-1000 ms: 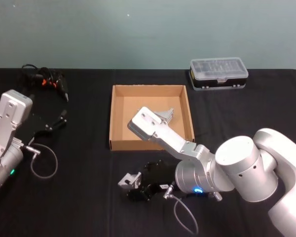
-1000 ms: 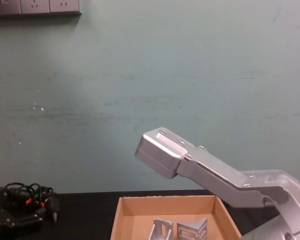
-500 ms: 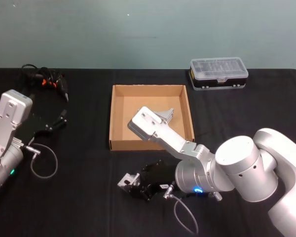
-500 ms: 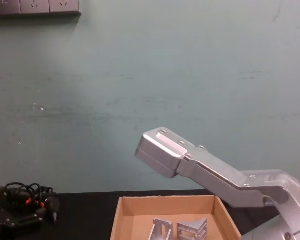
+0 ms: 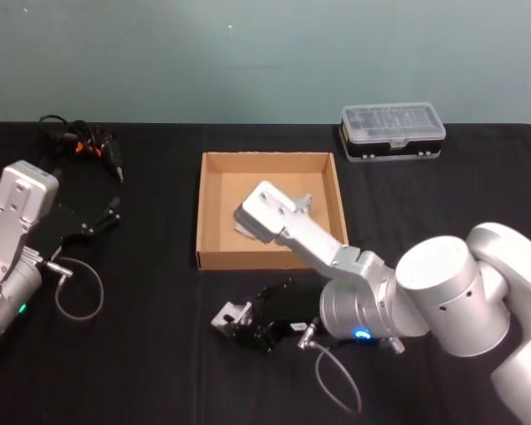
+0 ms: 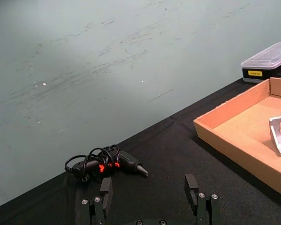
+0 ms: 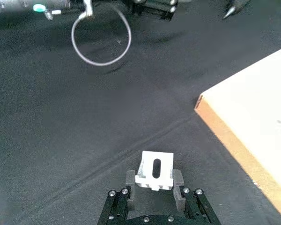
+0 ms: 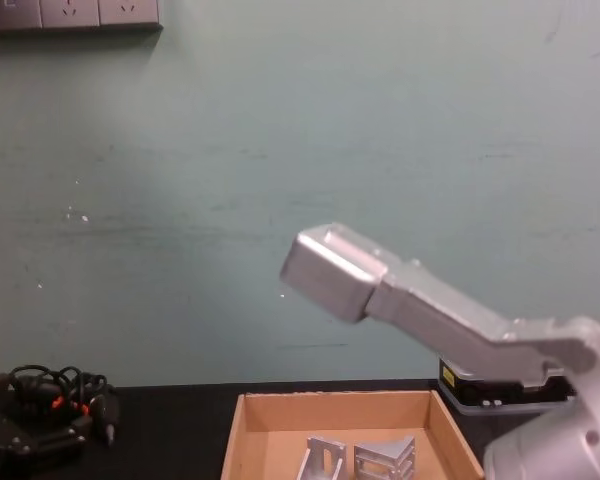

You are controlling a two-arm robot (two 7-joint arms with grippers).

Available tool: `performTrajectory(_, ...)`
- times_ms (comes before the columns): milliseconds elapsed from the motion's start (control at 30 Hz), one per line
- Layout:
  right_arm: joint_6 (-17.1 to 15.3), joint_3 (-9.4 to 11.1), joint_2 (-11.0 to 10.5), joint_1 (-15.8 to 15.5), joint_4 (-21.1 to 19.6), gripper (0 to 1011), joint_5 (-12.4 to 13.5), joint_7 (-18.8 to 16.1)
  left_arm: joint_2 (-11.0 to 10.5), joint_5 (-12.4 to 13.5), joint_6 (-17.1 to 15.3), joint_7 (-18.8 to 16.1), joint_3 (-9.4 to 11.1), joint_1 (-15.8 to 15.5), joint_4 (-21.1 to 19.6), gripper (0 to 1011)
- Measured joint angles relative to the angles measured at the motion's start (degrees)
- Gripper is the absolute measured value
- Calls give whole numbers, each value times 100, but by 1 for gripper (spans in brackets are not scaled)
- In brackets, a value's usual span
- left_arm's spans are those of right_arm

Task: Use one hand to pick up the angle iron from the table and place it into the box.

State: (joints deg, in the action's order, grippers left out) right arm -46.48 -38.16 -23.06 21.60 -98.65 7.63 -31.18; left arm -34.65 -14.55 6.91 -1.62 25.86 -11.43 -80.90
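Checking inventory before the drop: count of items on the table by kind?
Angle irons: 3, one in the right hand, two in the box
Cardboard box: 1
Plastic case: 1
Hot glue gun: 1
Total: 6

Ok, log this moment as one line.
right hand: shut on angle iron, near box | left hand: open, parked | box: two brackets inside

A pale green wall (image 8: 180, 180) stands behind the counter. White wall sockets (image 8: 72, 14) sit high on it.
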Motion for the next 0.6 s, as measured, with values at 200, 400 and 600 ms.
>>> performTrajectory(200,-78,215,-55,55,-200,469,46,-14,0,0,0,0,0,0,0,1011)
performTrajectory(400,-102,500,-35,237,-157,469,99,41,0,0,0,0,0,0,0,1011)
performTrajectory(600,-102,729,63,428,185,469,116,187,0,0,0,0,0,0,0,1011)
